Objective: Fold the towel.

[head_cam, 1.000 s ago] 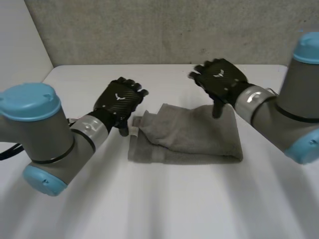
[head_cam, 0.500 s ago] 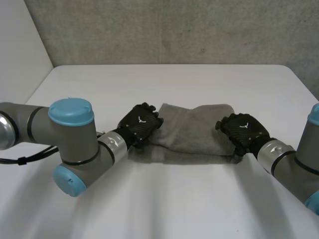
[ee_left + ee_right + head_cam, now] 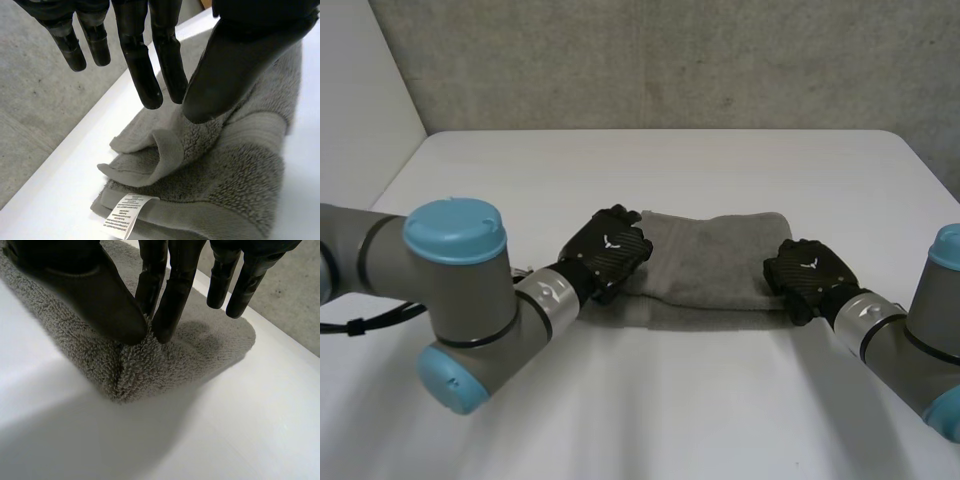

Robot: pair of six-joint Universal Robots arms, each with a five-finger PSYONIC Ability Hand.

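Head view shows the grey towel (image 3: 710, 262) folded into a long band across the middle of the white table (image 3: 650, 400). There is bare tabletop on all 4 sides of it and wide room toward the far edge. The left hand (image 3: 608, 250) sits over the towel's left end and the right hand (image 3: 807, 275) over its right end, each hiding the cloth beneath it. In the left wrist view the left hand's fingers (image 3: 145, 75) are straight and spread above the loose, layered end, holding nothing. Its thumb is just over a raised flap, and contact is hard to make out. A white label (image 3: 125, 214) sticks out from the lowest layer. In the right wrist view the thumb and fingers pinch a puckered ridge at the towel's corner.
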